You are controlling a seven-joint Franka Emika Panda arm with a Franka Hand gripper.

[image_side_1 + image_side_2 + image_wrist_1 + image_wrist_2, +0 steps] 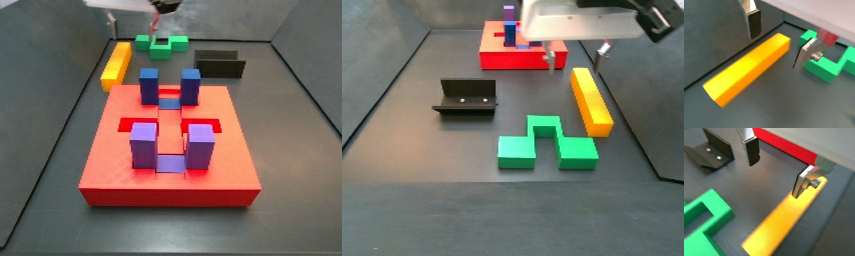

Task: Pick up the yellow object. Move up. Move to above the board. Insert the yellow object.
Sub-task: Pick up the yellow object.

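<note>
The yellow object (747, 70) is a long orange-yellow bar lying flat on the dark floor, also seen in a wrist view (784, 225) and in both side views (118, 64) (589, 98). My gripper (775, 51) hangs open above the floor over one end of the bar, and its fingers (753, 24) hold nothing. In a wrist view the gripper (773, 180) has bare floor between its pads. The board (167, 150) is a red slab with purple and blue posts; it lies beyond the bar's far end (513, 55), and its edge (784, 145) shows behind the fingers.
A green block (825, 62) (543, 147) lies close beside the bar's other end. The fixture (466, 97) (711, 150) stands on the floor, apart from the bar. Grey walls enclose the floor on all sides.
</note>
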